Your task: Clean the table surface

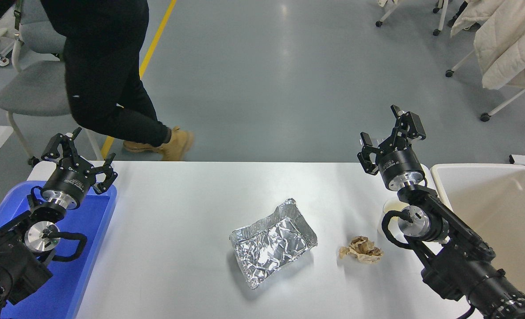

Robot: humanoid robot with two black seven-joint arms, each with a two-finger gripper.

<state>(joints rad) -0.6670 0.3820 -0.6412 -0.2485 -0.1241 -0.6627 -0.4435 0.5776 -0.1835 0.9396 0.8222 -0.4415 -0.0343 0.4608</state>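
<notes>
On the white table surface (pixel 178 230) lies a crumpled silver foil tray (pixel 272 242) near the middle. A crumpled brown paper ball (pixel 361 250) rests to its right. A pale cup (pixel 388 210) stands mostly hidden behind my right arm. My right gripper (pixel 391 135) hangs open and empty above the table's far right edge, well beyond the paper ball. My left gripper (pixel 77 154) is parked open over the far end of the blue tray (pixel 83 248) at the lower left.
A beige bin (pixel 488 212) stands at the table's right end. A person in black clothes and tan boots (pixel 105 79) is beyond the far left edge, by a grey chair (pixel 28 84). A chair draped with a cream coat (pixel 508 40) stands at the far right.
</notes>
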